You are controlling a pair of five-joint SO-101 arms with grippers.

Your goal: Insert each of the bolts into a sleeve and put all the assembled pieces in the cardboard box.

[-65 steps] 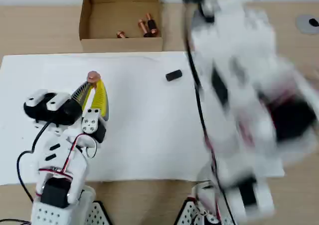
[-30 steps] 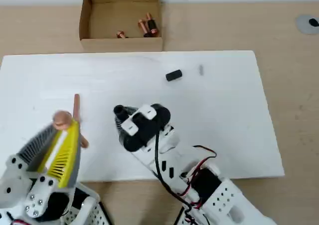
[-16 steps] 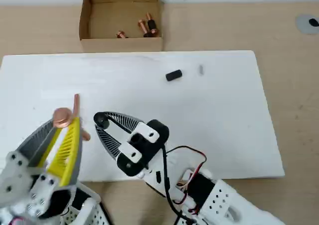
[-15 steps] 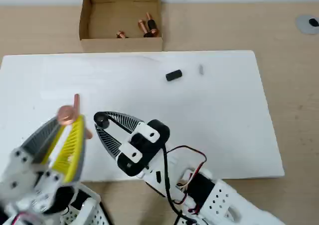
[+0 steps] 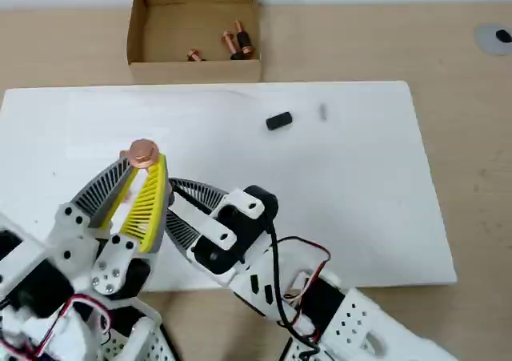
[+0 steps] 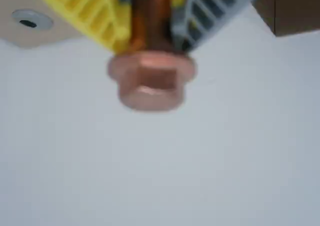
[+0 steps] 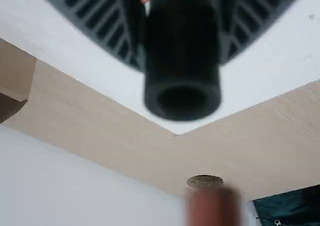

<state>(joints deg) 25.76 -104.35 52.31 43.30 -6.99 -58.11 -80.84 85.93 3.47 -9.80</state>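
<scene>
bolt (image 6: 151, 83) gripped tight in left pincer (image 5: 142, 167), sleeve (image 7: 182, 85) gripped in right pincer (image 7: 181, 40).

The left claw (image 5: 138, 173) grips a copper bolt (image 5: 143, 152), right claw (image 7: 182, 15) a black sleeve (image 7: 182, 80); another sleeve (image 5: 278, 122) lies on the sheet (image 5: 360, 185).

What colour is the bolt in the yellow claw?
The bolt is copper-coloured; left wrist view shows it best.

Bright, even light falls from overhead onto the white sheet (image 5: 360, 185); shadows on it are soft and faint (hardly darker than the sheet), while the cardboard box (image 5: 138, 33) looks slightly shaded inside.
</scene>
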